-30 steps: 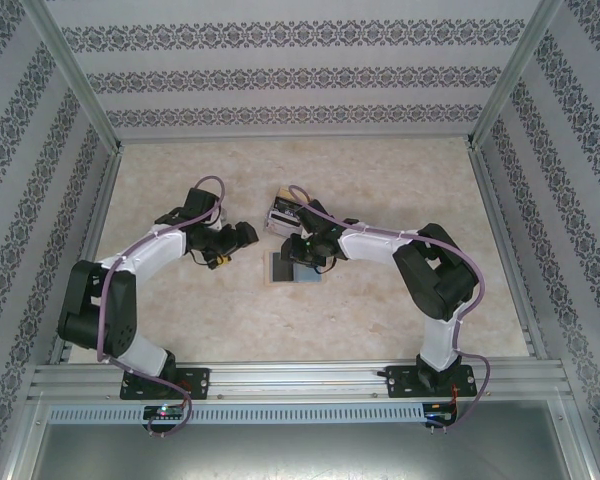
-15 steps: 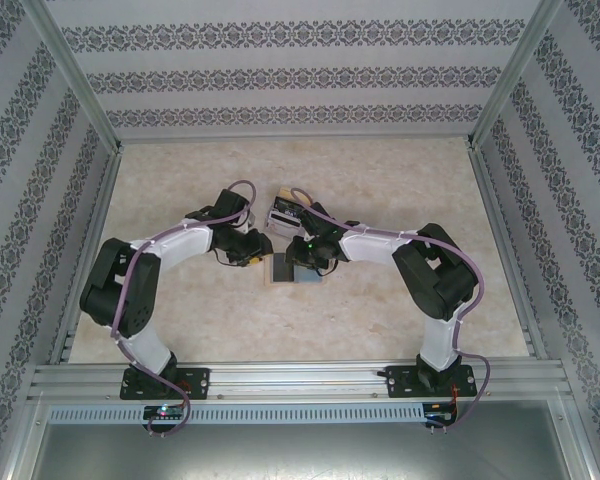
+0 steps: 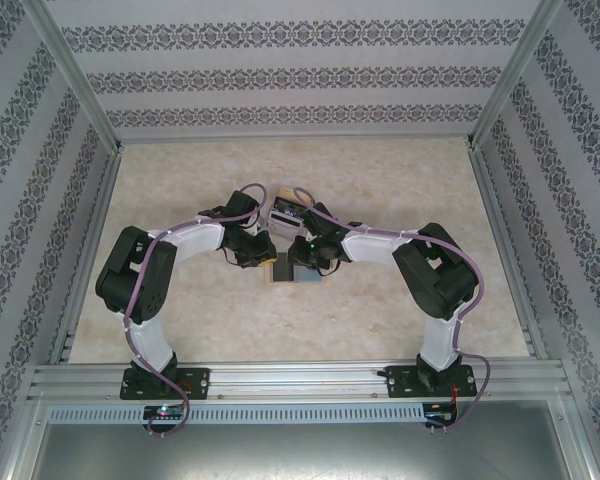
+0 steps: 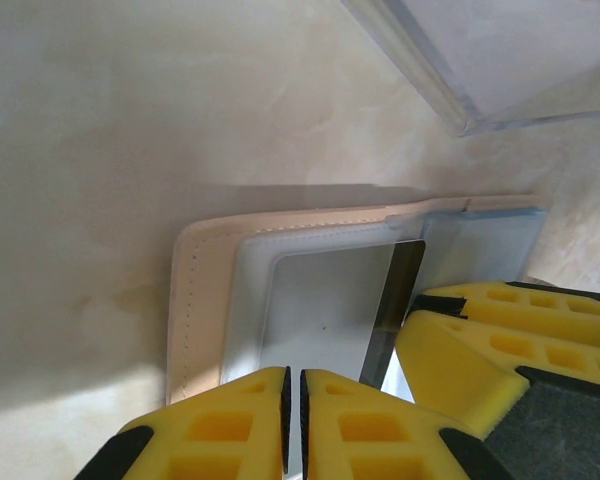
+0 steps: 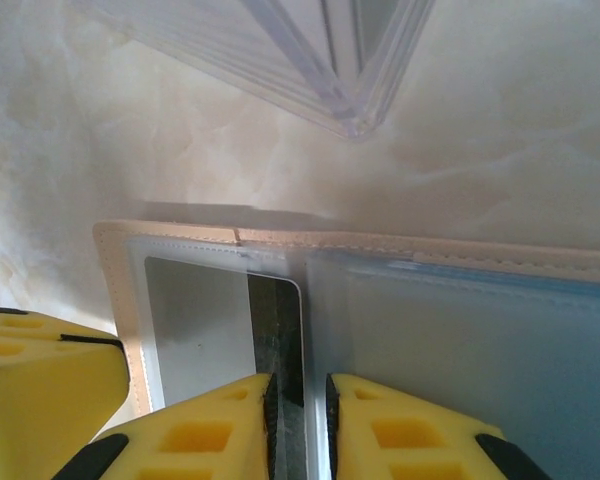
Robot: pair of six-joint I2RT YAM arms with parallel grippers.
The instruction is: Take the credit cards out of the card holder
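Note:
The card holder (image 3: 295,272) lies open and flat at mid-table: a tan stitched edge (image 4: 195,300) round clear sleeves (image 5: 115,260). A grey credit card (image 4: 320,310) with a dark stripe (image 5: 275,330) sits inside the left sleeve. My left gripper (image 3: 263,258) hovers low over that card, its jaws (image 4: 293,385) drawn to a thin slit with nothing visibly between them. From the right, my right gripper (image 3: 298,258) meets the holder's middle. The sleeve edge and the card's stripe run in between its nearly closed pads (image 5: 300,395).
A clear plastic box (image 3: 285,208) stands just beyond the holder, its corner looming over both wrist views (image 4: 500,50) (image 5: 310,50). The two grippers are almost touching over the holder, with the right fingers (image 4: 500,350) beside my left ones. Patterned walls ring the beige table.
The left arm swung right from open table onto the holder's left half and its jaws closed from wide open. The right gripper stayed on the holder and narrowed slightly.

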